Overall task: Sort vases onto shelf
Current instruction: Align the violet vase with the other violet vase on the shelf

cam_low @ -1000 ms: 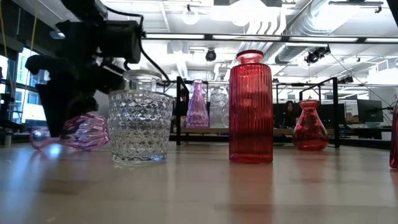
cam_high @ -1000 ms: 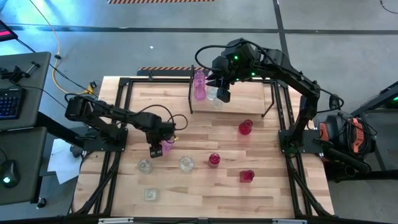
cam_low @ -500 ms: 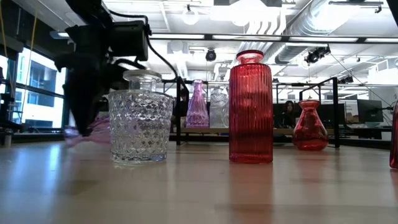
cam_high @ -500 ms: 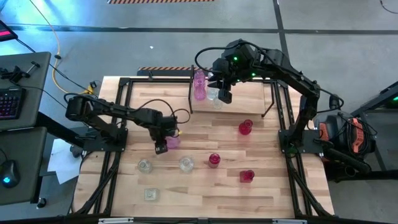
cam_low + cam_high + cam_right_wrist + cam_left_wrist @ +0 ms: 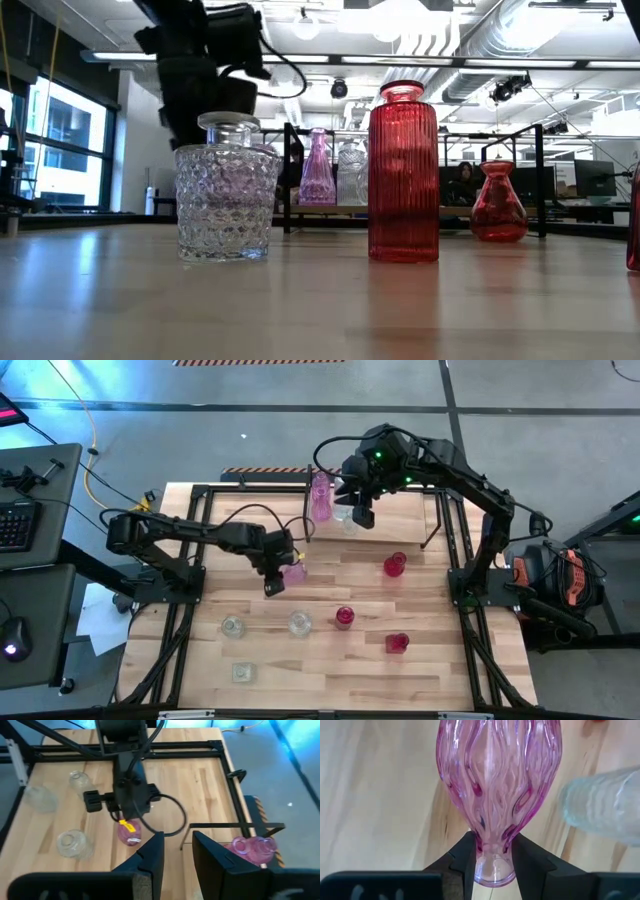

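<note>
Left of centre in the high view, the left pincer (image 5: 281, 572) pinches a ribbed pale-pink glass vase (image 5: 293, 570) by its neck above the wooden worktop (image 5: 330, 660). Upper centre, the right pincer (image 5: 358, 512) hangs spread over the black-framed shelf (image 5: 425, 510).

Workshop surroundings of the wooden table (image 5: 330, 665).
Grey concrete floor (image 5: 200, 420); desk with keyboard (image 5: 14, 525) alongside; bright windows (image 5: 70, 150), white ceiling ducts (image 5: 480, 35), lamps.

Two dark jointed arms, looping black cables, green indicator light on the right arm (image 5: 440, 465), black-fingered end effectors
</note>
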You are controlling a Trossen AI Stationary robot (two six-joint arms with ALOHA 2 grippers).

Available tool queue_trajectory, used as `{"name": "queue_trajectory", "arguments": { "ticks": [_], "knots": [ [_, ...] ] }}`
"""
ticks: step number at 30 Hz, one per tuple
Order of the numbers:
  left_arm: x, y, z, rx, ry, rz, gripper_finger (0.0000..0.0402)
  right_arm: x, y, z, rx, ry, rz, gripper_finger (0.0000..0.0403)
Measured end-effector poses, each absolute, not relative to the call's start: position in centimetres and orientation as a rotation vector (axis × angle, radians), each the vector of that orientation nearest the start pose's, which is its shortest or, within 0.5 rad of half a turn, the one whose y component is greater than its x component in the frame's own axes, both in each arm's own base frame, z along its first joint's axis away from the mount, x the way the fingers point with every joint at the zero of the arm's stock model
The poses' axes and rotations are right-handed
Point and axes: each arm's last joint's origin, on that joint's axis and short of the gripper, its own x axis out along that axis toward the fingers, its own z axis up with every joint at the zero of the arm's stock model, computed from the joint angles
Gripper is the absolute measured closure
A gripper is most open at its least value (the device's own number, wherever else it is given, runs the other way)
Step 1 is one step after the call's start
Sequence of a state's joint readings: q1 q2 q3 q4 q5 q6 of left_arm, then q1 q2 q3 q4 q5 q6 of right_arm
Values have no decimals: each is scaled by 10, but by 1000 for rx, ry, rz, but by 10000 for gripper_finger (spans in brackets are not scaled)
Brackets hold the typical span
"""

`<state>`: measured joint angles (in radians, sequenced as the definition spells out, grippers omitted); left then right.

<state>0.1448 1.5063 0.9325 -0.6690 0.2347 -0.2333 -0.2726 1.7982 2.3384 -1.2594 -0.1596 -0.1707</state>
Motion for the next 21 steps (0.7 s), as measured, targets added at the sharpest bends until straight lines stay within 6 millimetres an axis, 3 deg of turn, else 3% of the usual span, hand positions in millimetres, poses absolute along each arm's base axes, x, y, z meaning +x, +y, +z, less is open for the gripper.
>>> {"name": "queue_trajectory", "arguments": {
  "ticks": [7, 15, 21],
  "knots": [
    [266, 35, 198, -455, 1290, 78, 306, 325, -88, 457, 54, 786, -34, 319],
    [257, 39, 196, -493, 1377, 89, 306, 361, -88, 394, 256, 806, 136, 320],
    [256, 34, 197, -542, 1389, 80, 305, 380, -79, 352, 376, 808, 146, 330]
  ]
}}
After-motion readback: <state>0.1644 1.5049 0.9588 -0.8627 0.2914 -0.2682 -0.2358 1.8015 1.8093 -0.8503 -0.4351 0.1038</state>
